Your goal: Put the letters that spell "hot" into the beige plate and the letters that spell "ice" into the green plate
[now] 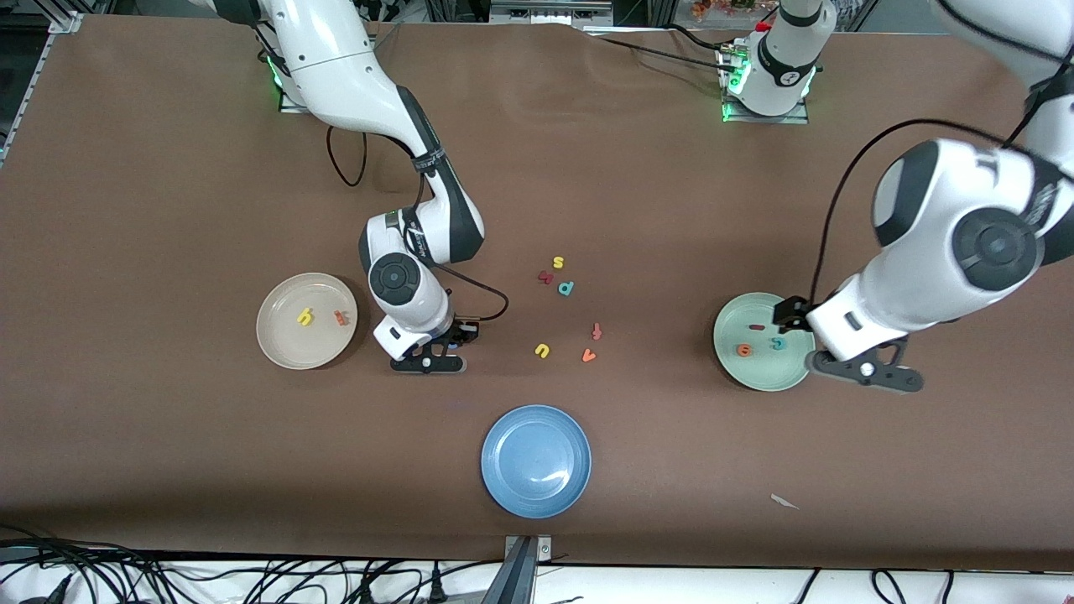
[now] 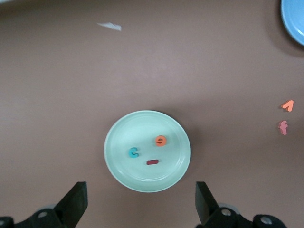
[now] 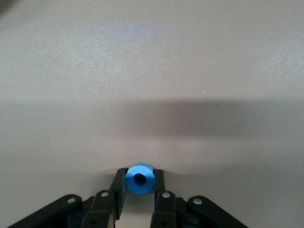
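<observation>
Just beside the beige plate (image 1: 307,321), low on the tabletop (image 1: 168,210): right gripper (image 3: 139,190) pinching the blue o (image 3: 139,179). At frame right, over the green plate (image 1: 759,369): left gripper (image 2: 140,206) spread wide, holding nothing.

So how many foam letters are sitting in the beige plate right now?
2: a yellow h and an orange t, side by side in the round cream-beige plate. The blue ring-shaped o is between the right gripper fingers beside that plate.
</observation>
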Motion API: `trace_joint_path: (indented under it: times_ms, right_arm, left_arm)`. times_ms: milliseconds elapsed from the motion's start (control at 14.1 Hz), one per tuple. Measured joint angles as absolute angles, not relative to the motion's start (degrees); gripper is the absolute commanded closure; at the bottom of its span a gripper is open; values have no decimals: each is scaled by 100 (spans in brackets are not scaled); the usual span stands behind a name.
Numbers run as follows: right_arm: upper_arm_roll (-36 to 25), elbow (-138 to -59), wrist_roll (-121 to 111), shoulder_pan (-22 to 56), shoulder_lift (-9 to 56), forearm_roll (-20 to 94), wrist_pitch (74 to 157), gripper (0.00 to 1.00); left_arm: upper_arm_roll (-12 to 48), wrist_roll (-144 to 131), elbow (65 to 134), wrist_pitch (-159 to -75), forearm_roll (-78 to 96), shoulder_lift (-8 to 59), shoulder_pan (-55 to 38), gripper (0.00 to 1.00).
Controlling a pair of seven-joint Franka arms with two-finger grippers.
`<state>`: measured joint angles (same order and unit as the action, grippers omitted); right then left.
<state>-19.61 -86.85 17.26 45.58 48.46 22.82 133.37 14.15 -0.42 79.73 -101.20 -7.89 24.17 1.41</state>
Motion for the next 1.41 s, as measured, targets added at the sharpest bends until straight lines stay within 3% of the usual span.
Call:
trace_joint_path:
  times_ms: [424, 778, 1061, 1273, 1414]
  right_arm:
    - [-2142, -8386, 1537, 4449, 4806, 2282, 12738, 79]
    - [-2697, -8367, 773, 4308, 4410, 2282, 11822, 79]
    - [-3196, -9210, -310, 4275, 3928, 2282, 11827, 79]
    - [-3449, -10102, -1048, 4250, 3523, 2282, 12325, 79]
    - [-3479, -10584, -1361, 4246, 3414, 2282, 12772, 71]
  left_arm:
    - [1120, 272, 8130, -9796, -570, 1635, 137, 0]
    - [789, 584, 8917, -9757, -241, 786, 85, 0]
    - [311, 781, 9514, -9757, -51, 154, -190, 0]
    - [231, 990, 9581, -9760, -36, -23, -257, 0]
    - [230, 914, 9580, -9743, -29, -82, -341, 0]
